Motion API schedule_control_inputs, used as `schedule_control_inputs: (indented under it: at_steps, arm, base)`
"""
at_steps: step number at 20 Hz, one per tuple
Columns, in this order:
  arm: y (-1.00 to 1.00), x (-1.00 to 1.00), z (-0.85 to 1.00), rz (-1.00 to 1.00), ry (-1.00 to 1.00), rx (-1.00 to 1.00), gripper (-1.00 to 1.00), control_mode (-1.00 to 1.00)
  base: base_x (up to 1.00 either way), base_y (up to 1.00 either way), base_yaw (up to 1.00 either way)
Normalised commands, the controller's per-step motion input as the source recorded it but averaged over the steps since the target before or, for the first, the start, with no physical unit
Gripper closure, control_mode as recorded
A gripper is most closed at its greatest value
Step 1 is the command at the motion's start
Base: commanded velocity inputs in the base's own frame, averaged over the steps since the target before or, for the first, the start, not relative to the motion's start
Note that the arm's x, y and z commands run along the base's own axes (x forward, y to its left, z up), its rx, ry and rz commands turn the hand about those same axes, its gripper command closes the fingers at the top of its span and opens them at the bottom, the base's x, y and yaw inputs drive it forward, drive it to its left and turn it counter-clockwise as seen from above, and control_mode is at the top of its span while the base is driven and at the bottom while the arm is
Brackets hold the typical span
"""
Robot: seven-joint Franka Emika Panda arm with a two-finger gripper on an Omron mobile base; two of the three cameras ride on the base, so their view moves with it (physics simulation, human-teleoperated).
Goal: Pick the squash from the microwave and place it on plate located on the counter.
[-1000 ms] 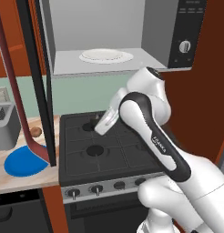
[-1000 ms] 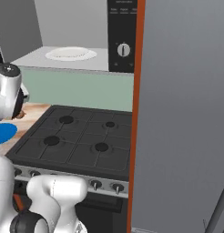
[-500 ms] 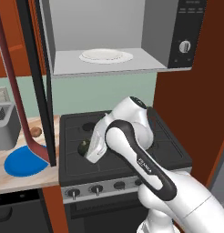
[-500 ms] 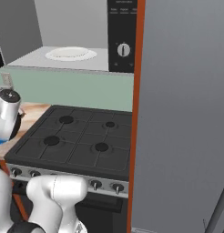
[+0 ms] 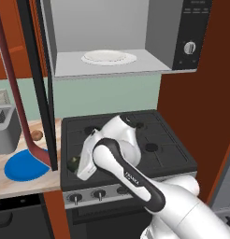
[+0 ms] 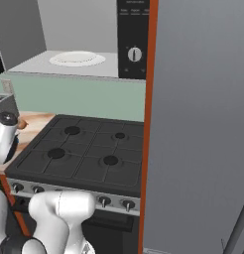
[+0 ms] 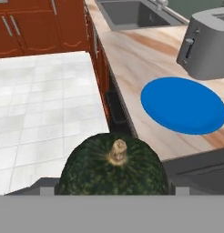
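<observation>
The microwave (image 5: 121, 39) stands open, its grey cavity holding the white turntable disc (image 5: 108, 57). The blue plate (image 7: 183, 104) lies flat on the table (image 7: 141, 54), bare on top, with a grey toaster (image 7: 207, 43) just beyond it and a small brown egg-shaped object (image 5: 37, 135) near it. A sink (image 7: 132, 13) is set into the table further along. The squash (image 7: 114, 168) sits in the tool (image 5: 75, 164), dark green with its tan stem facing the hand camera; the tool is closed around it, the grey fingertips showing on either side of the squash. The squash hangs above the stovetop's (image 5: 149, 140) left front edge, near the plate but not over it. The arm bends down sharply from its elbow, the wrist pointing left toward the table.
</observation>
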Motion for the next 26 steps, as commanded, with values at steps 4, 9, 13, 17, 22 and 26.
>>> schedule_control_inputs:
  at_steps: [4,9,13,17,22,26]
  arm:
    - [0.2,0.56,0.0,0.0,0.0,0.0,1.0,-1.0]
    - [0.08,0.75,0.04,0.0,0.0,0.0,1.0,-1.0]
    - [0.34,0.75,0.0,0.0,0.0,0.0,1.0,-1.0]
    - [0.54,0.38,0.0,0.0,0.0,0.0,1.0,-1.0]
    - [0.57,0.12,-0.01,0.0,0.0,0.0,1.0,-1.0]
    - [0.48,0.1,-0.16,0.0,0.0,0.0,1.0,-1.0]
  base:
    - [0.0,0.0,0.0]
    - [0.0,0.0,0.0]
    - [0.0,0.0,0.0]
    - [0.0,0.0,0.0]
    - [0.0,0.0,0.0]
    - [0.0,0.0,0.0]
